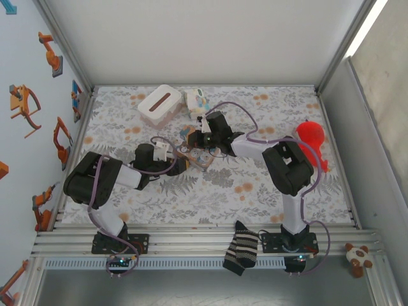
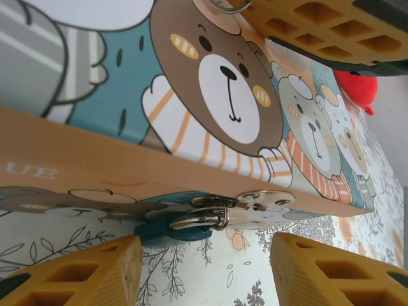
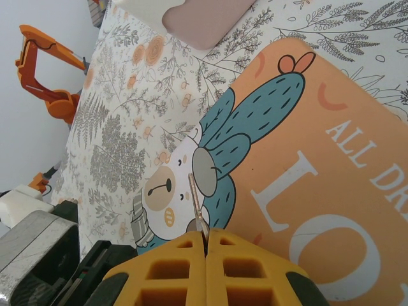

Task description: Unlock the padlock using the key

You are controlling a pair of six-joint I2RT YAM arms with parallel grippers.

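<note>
A printed box with cartoon bears lies on the table, in the top view between both arms. On its front edge sits a metal hasp, and the small dark blue padlock hangs from it. My left gripper is open just in front of the padlock, one yellow finger on each side, nothing between them. My right gripper is shut on the key, whose blade points out over the box lid. The right gripper's fingers hover over the lid's far edge.
A white tissue box and a small printed soft pack stand at the back of the table. A red object lies at the right. A striped sock hangs over the front rail, and a plush bear sits off the table at the right.
</note>
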